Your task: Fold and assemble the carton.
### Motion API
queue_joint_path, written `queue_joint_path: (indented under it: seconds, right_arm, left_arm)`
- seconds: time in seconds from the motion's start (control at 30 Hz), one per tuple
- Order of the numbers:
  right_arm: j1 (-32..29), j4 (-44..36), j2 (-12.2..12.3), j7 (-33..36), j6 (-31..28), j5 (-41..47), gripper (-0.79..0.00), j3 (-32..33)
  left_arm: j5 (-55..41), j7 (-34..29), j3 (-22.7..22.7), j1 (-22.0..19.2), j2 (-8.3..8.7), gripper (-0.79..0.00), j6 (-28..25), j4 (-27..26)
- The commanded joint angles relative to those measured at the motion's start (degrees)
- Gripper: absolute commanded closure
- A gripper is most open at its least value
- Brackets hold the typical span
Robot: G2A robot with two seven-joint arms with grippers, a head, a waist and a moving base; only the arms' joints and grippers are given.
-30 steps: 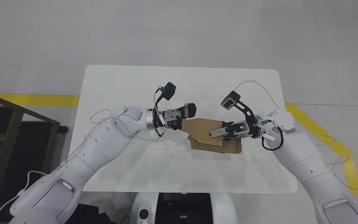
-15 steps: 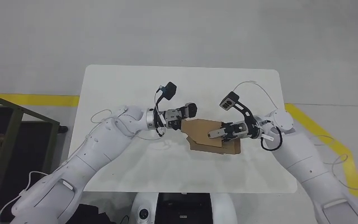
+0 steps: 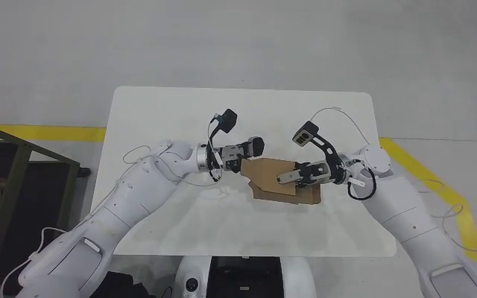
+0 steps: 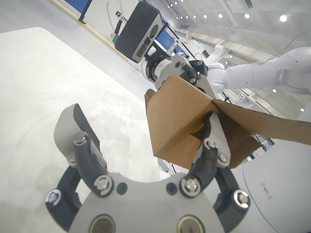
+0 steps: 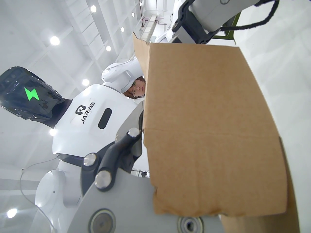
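A brown carton (image 3: 272,173), partly folded, is held up over the middle of the white table (image 3: 149,119). My left gripper (image 3: 252,147) is at its left end and is open. In the left wrist view one finger (image 4: 215,124) is tucked inside a fold of the carton (image 4: 175,122), and the other finger (image 4: 77,122) stands free over the table. My right gripper (image 3: 292,177) reaches in from the right and is shut on a panel. In the right wrist view that carton (image 5: 206,134) panel hides most of the gripper, leaving one finger (image 5: 121,146) visible beside it.
A thin white cable (image 3: 343,115) loops over the table's far right. A dark metal frame (image 3: 15,171) stands on the floor to the left, beside yellow floor tape (image 3: 52,132). The table's back and left parts are bare.
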Motion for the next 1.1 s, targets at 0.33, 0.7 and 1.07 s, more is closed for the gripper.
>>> queue_joint_path:
  seconds: [0.33, 0.7, 1.07]
  right_arm:
    - [-0.8, 1.2, 0.1, 0.0, 0.0, -0.2, 0.000, 3.7]
    - [-1.4, 3.4, -0.3, -0.2, -0.3, -1.6, 0.000, 6.6]
    - [-1.8, 1.1, -1.1, 0.0, 0.0, -2.9, 0.000, 5.5]
  left_arm:
    - [0.4, 1.3, -3.5, 2.4, 0.70, -0.785, -2.3, 0.7]
    - [1.0, 0.8, -4.8, 4.7, 1.20, -0.785, -3.9, -2.8]
    - [0.4, -0.8, -2.6, 2.6, 0.07, -0.785, -0.9, -1.2]
